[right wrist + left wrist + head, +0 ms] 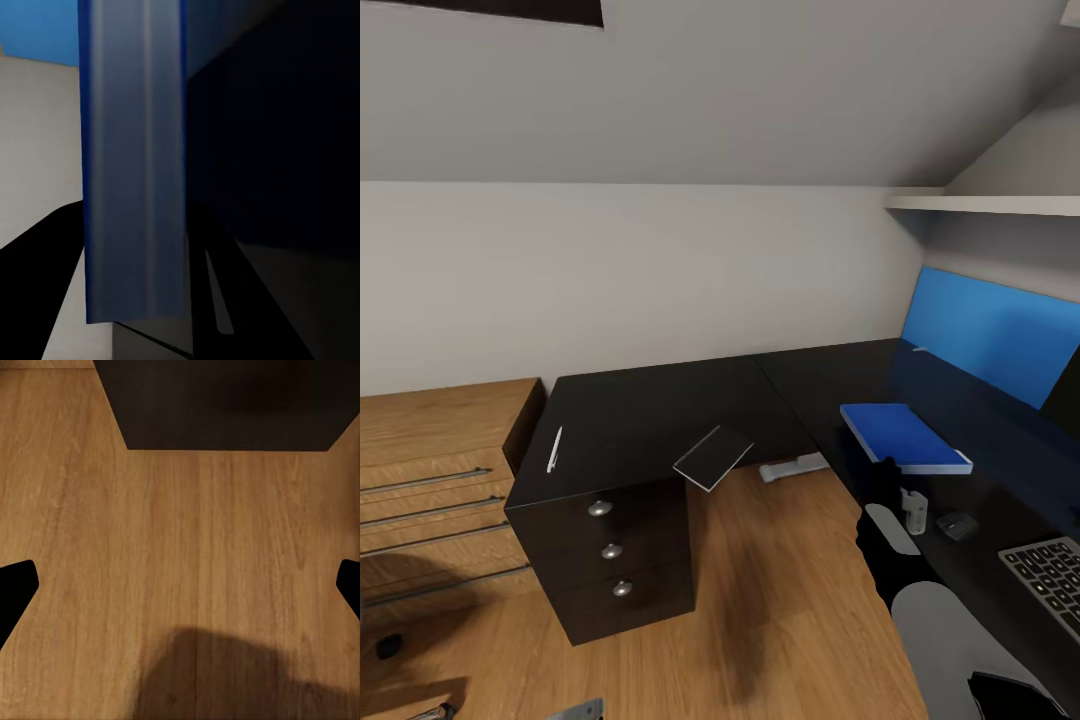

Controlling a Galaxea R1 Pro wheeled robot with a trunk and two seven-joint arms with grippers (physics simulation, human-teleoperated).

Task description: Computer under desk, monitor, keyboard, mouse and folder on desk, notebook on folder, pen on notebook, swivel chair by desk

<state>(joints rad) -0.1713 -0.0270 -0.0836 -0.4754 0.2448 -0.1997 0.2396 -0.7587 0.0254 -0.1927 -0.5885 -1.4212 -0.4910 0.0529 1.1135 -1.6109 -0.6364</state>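
Observation:
The bright blue folder [905,436] is held just above the right wing of the black desk [660,410]. My right gripper [885,476] is at its near edge. In the right wrist view the folder's edge [135,165] runs between the dark fingers [45,292], which press on both sides of it. The grey notebook [713,457] juts over the desk's front edge, tilted. A white pen [555,449] lies above the drawer unit. The keyboard [1050,580] and a small dark mouse [957,524] sit on the desk's near right. My left gripper [180,585] hangs open over the wood floor.
A wide blue panel [995,338] stands upright at the desk's far right, under a white shelf [980,203]. A light-wood cabinet [440,470] adjoins the drawer unit [610,550]. A small white part of my right gripper shows beside the mouse. A black castor [390,645] shows at lower left.

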